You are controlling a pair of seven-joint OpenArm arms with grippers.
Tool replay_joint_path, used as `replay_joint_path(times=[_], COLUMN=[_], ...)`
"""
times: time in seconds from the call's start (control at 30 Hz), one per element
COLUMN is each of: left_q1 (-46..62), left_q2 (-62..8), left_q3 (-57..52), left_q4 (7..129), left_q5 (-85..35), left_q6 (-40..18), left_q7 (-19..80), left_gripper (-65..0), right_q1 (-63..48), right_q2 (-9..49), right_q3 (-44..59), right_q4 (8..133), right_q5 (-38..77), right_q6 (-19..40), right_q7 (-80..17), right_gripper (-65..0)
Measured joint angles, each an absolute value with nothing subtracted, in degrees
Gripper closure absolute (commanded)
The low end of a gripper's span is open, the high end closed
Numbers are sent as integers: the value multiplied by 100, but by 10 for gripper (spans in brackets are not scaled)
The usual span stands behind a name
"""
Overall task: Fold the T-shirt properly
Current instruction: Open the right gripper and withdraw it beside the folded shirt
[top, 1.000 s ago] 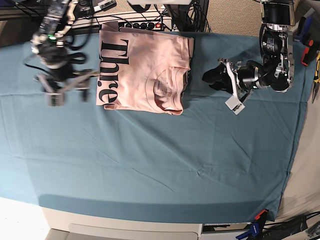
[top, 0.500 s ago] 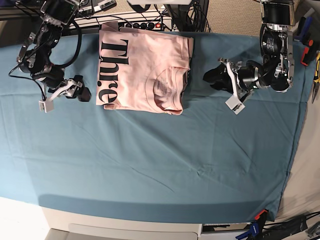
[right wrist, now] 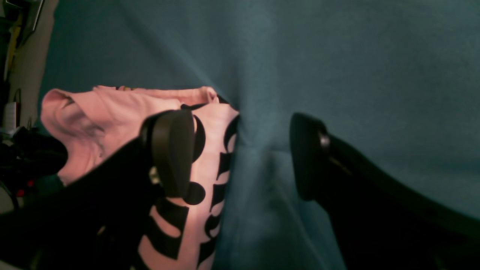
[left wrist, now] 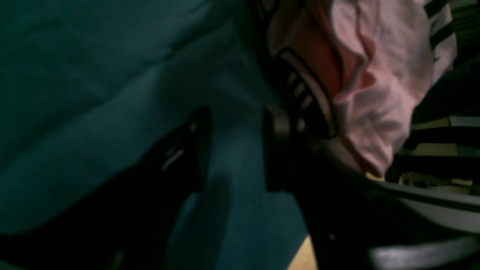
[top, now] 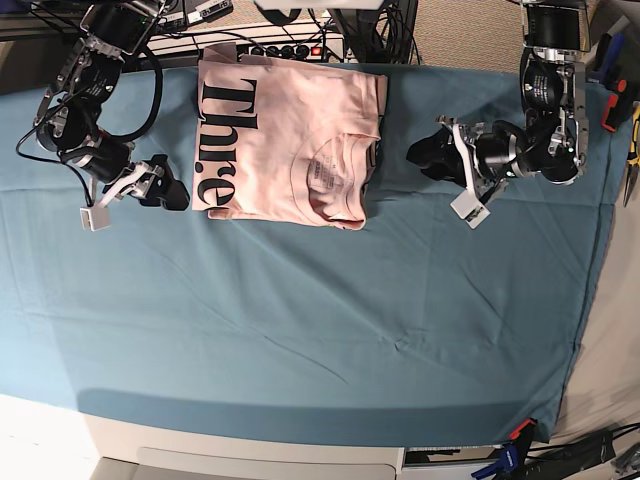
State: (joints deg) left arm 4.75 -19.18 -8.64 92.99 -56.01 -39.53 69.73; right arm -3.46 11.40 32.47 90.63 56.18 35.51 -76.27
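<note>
A pale pink T-shirt is seen folded into a compact rectangle at the far side of a surface covered by a teal table cloth, with large black lettering along its left part and the collar showing near its right near corner. The right gripper, at the left of the overhead view, is held low just beside the shirt's left edge; its jaws are spread wide and nothing is gripped, and the wrist view shows the shirt's lettered edge and bare cloth between them. The left gripper, at the right of the overhead view, is set a little apart from the shirt's right edge, its jaws partly parted over bare teal cloth, with nothing held. A risk can be judged from here: if the right gripper is pushed further inward, the stacked layers could be shoved or bunched, or the table cloth could be pinched along with the shirt, and the neat fold spoiled. Compared with the earlier frames, the right gripper has been brought down and inward toward the lettered edge, while the left gripper and the shirt are seen almost unchanged.
</note>
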Motion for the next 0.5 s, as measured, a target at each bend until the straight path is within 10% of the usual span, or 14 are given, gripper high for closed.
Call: replay_joint_path(times=[0.5], left_q1=[475], left_q2=[-1918], left_q3=[-864], left_q4=[9299], left_q5=[-5601], left_q6=[-3953], left_q7=[6934], left_gripper=[-241], right_q1=[69], right_q2=[1125], right_q3=[2418], right_q4=[8357], right_q5=[5577], right_q6=[3564], right_q7=[-7575], right_gripper=[-396])
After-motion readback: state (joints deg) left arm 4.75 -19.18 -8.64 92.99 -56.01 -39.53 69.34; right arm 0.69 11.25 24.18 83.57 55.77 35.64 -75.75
